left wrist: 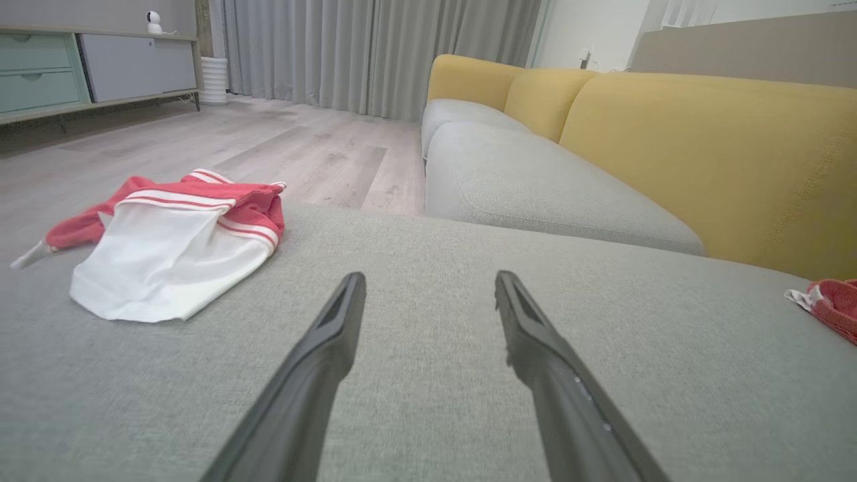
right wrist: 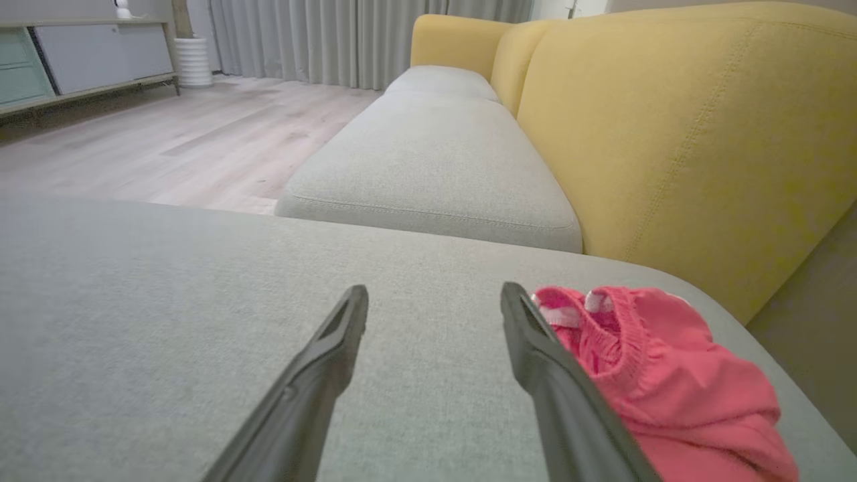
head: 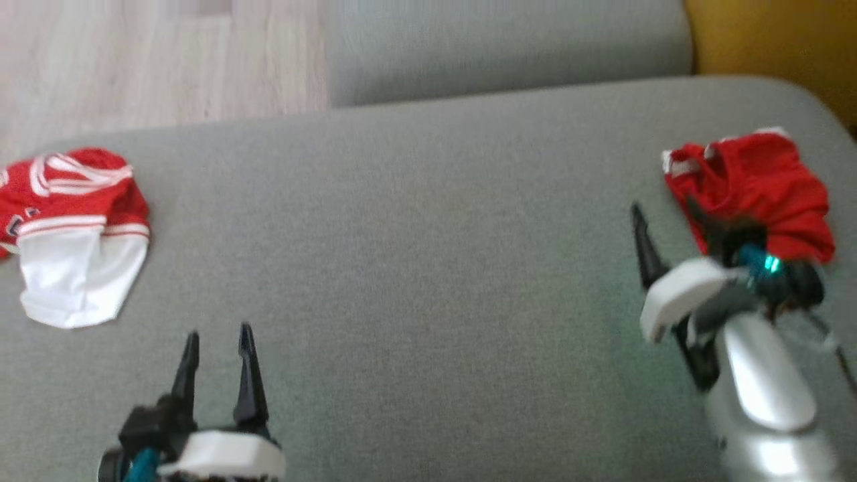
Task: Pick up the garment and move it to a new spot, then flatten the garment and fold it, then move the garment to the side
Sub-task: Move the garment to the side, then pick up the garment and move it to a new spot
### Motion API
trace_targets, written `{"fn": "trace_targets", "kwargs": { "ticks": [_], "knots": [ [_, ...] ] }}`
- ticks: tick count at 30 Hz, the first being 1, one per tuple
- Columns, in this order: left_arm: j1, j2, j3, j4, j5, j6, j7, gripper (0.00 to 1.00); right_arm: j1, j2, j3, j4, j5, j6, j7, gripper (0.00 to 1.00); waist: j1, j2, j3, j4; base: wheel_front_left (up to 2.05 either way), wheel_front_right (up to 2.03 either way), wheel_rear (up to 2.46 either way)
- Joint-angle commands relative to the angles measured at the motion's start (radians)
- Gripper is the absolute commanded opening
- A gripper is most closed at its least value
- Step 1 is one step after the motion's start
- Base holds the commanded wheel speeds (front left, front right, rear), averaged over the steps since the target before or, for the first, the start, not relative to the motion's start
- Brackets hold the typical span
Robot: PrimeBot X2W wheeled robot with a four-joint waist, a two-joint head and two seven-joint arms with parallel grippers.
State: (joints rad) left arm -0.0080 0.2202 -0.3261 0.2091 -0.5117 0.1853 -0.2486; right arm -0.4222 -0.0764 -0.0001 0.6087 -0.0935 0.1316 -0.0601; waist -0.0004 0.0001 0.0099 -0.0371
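A red garment lies bunched in a loose heap at the far right of the grey seat cushion, close to its rounded corner. White trim shows at its far edge, and its knit looks fine and ribbed from my right wrist camera. My right gripper sits low beside it with the fingers spread apart and nothing between them. The right-hand finger runs along the heap's left edge, though I cannot tell whether it touches the cloth. My left gripper hangs over the near left of the cushion, fingers likewise apart and empty. Well off at the left edge lies a red-and-white garment: a red, white-striped top part and a plain white panel spread toward me. Between the two pieces the woven grey fabric is bare. Beyond stand a second grey cushion, a yellow backrest, a pale wood floor, grey curtains and a low cabinet.
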Motion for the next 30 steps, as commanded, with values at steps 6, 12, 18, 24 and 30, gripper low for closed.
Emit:
{"fn": "trace_targets", "kwargs": {
  "ticks": [6,12,18,24,30],
  "knots": [
    [0.037,0.019,0.044,-0.006,0.01,0.006,-0.012,1.0,0.139,0.025,0.058,-0.138,0.065,-0.001,-0.045,1.0,0.0004,-0.0001,-0.064,0.024,0.0,0.0,0.0],
    [0.061,0.011,0.032,-0.004,0.01,-0.004,-0.012,1.0,0.293,0.026,0.056,-0.267,0.145,-0.001,-0.058,1.0,0.0004,-0.0001,-0.085,0.051,0.0,0.0,0.0],
    [0.07,0.003,0.009,0.008,0.004,-0.014,0.005,1.0,0.42,0.026,0.046,-0.345,0.215,-0.001,-0.056,1.0,0.0004,-0.0001,-0.107,0.059,0.0,0.0,0.0],
    [0.075,0.002,-0.002,0.026,-0.008,-0.021,0.022,1.0,0.484,0.026,0.071,-0.375,0.247,-0.001,-0.052,1.0,0.0004,-0.0001,-0.122,0.058,0.0,0.0,0.0],
    [0.079,0.007,-0.003,0.036,-0.014,-0.022,0.027,1.0,0.498,0.026,0.083,-0.39,0.246,-0.001,-0.041,1.0,0.0004,-0.0001,-0.129,0.059,0.0,0.0,0.0]
  ]
}}
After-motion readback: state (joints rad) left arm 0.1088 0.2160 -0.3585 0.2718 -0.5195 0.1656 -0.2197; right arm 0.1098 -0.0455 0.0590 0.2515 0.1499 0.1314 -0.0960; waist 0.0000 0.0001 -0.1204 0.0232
